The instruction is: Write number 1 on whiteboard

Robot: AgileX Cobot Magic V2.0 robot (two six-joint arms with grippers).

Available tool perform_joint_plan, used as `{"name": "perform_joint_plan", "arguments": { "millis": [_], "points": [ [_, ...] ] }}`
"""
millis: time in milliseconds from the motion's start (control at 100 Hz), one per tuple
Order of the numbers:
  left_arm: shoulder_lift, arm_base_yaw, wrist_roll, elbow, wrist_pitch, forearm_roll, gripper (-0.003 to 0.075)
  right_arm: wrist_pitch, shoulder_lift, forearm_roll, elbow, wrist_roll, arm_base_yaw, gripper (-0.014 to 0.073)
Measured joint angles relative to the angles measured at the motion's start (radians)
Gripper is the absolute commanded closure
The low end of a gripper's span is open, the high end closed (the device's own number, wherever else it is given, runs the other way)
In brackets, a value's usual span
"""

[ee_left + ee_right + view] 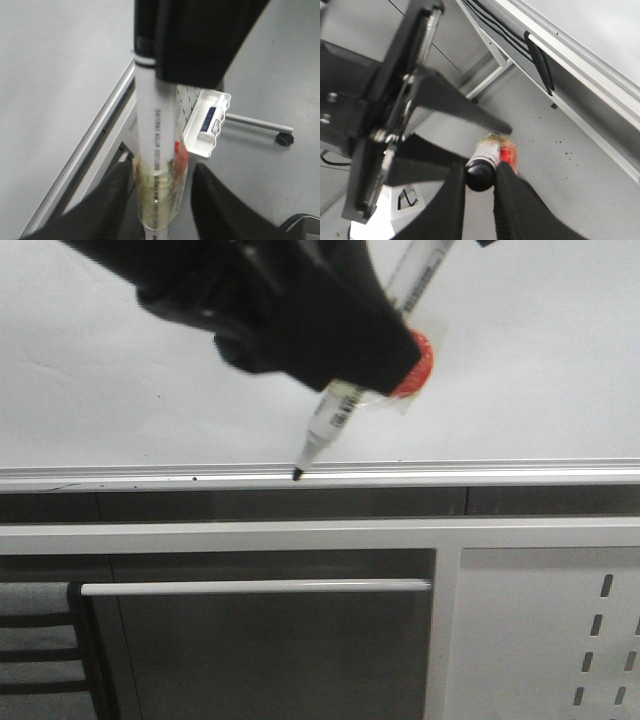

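Pale grey-white whiteboard [100, 370], filling upper front view; silver rail [500, 475] along lower edge. Left gripper [161, 200]: fingers closed snugly on taped barrel of marker [335, 412]. Right gripper [480, 187]: fingers clamped on black cap end. Marker tilted, cap toward 1 o'clock, black tip toward 7 o'clock, at rail.

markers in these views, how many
1: the marker, gripped by the left end effector, tip at the whiteboard's lower rail. A blurred dark item in the white tray might be another.
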Motion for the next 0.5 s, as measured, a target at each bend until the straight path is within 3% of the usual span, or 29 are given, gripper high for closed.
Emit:
{"name": "perform_joint_plan", "arguments": {
  "millis": [90, 260, 400, 500],
  "points": [
    [-0.004, 0.007, 0.000, -0.025, 0.046, -0.014, 0.0162, -0.007, 0.000, 0.002, 0.000, 0.000, 0.000, 0.0652],
    [-0.084, 0.034, 0.000, -0.049, 0.071, -0.020, 0.0254, -0.086, -0.044, -0.031, 0.015, 0.000, 0.000, 0.0652],
    [-0.195, 0.108, -0.016, -0.052, 0.112, -0.026, 0.0433, -0.185, -0.150, -0.055, 0.095, 0.000, 0.000, 0.0652],
    [-0.276, 0.175, -0.051, -0.039, 0.117, -0.038, 0.0631, -0.288, -0.251, -0.057, 0.187, -0.018, 0.008, 0.0652]
  ]
}}
